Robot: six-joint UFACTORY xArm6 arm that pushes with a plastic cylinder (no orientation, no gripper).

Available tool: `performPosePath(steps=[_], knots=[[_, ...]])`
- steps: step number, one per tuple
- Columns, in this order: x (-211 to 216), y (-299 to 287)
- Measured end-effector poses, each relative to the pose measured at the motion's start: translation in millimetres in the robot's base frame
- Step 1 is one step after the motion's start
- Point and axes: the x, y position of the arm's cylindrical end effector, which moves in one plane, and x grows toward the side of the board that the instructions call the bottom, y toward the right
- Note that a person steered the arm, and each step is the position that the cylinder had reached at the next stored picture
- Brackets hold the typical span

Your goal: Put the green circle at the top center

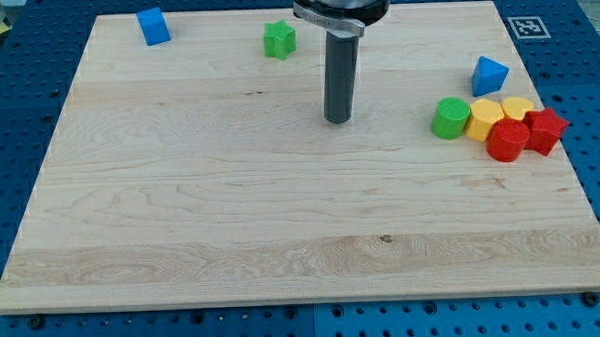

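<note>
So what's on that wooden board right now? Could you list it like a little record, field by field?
board: pale wooden board on a blue pegged table
my tip: end of the dark rod, upper middle of the board, touching no block
green circle block: at the view's right, leftmost of a cluster
cluster beside it: two yellow blocks, red round block, red star-like block
blue triangular block: just above the cluster
green star-like block: near the top edge
blue cube: top left
</note>
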Motion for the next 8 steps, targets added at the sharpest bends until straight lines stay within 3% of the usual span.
performPosePath(steps=[2, 4, 8], knots=[[18.4, 35.8], [50.5, 132.4], [44.1, 158.1]])
